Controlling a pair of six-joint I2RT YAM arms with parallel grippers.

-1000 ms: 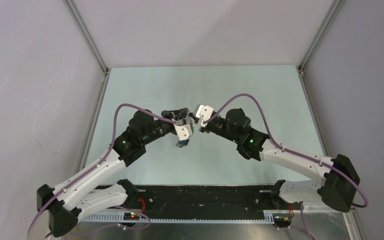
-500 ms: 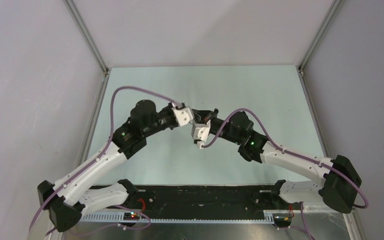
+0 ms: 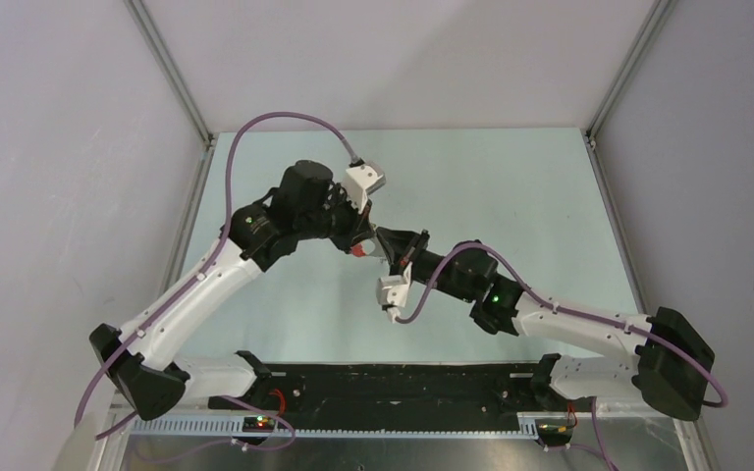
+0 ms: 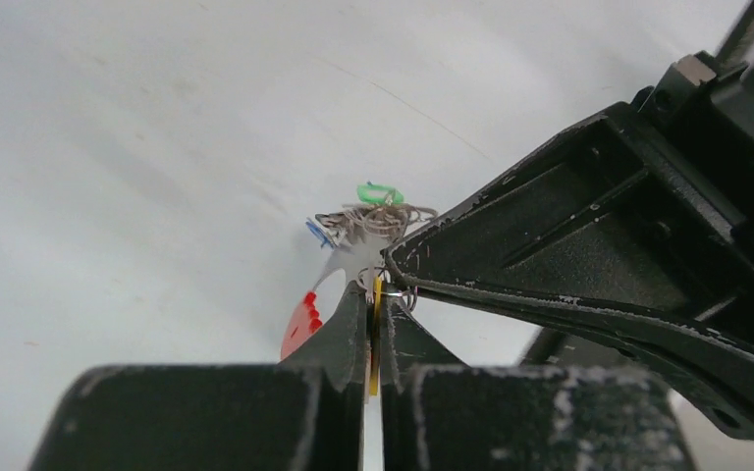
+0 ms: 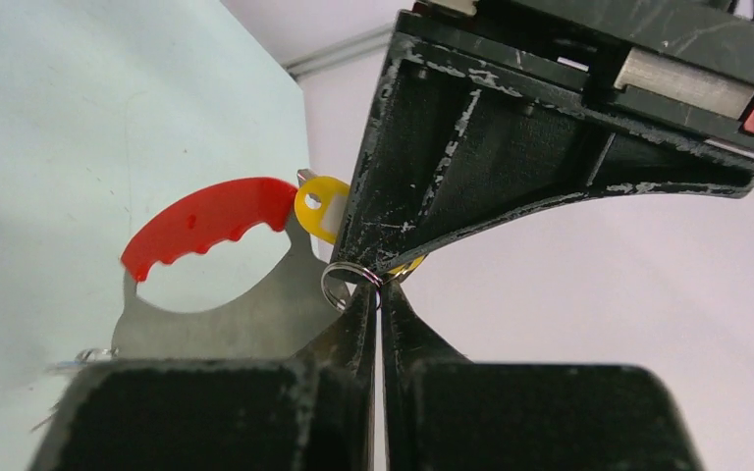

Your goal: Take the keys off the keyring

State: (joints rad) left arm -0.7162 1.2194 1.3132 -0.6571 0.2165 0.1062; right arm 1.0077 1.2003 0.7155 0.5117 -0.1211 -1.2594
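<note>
Aloft, keyring (image 5: 224, 329) with yellow key (image 5: 327, 220)

Centre of the right wrist view: we see the keyring (image 5: 206, 224), a glossy red crescent with a scalloped inner edge above a plain silver-grey plate. To its right we note a yellow key head (image 5: 321, 204) and a small silver ring (image 5: 339, 283). Centre of the left wrist view: a green key head (image 4: 378, 193) and a blue key head (image 4: 316, 233). The fingers (image 5: 471, 157) are matt black, flecked with white scuffs. Top view: we mark the pale mint bench (image 3: 511, 186) and purple cables (image 3: 285, 123).
</note>
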